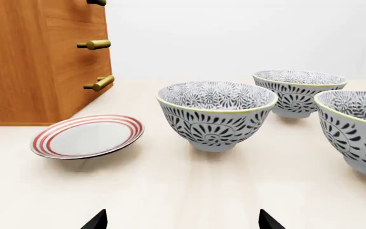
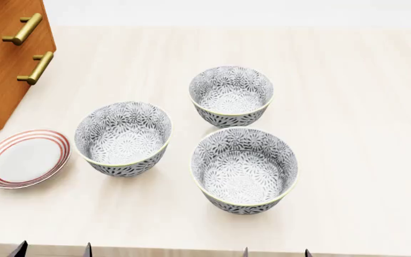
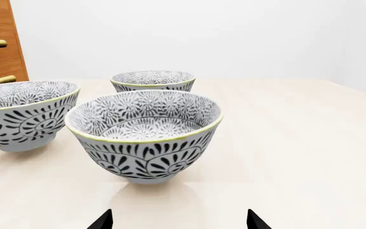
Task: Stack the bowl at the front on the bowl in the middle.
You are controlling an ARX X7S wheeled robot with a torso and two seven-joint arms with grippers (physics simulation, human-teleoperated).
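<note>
Nearest the head camera, the front bowl (image 2: 245, 170) stands upright on the pale wood-grain table (image 2: 363, 107), untouched. It is round and deep, glazed white with a black floral pattern and a thin yellow-green rim. The middle bowl (image 2: 123, 138) sits to its left, slightly farther; the far bowl (image 2: 231, 96) matches both. All three stand apart. A shallow red-ringed plate (image 2: 25, 158) lies at the left, near a wooden cabinet (image 2: 2, 64) with brass bar handles. Left gripper (image 1: 181, 220) and right gripper (image 3: 179, 220) show dark fingertips spread apart, holding nothing.
</note>
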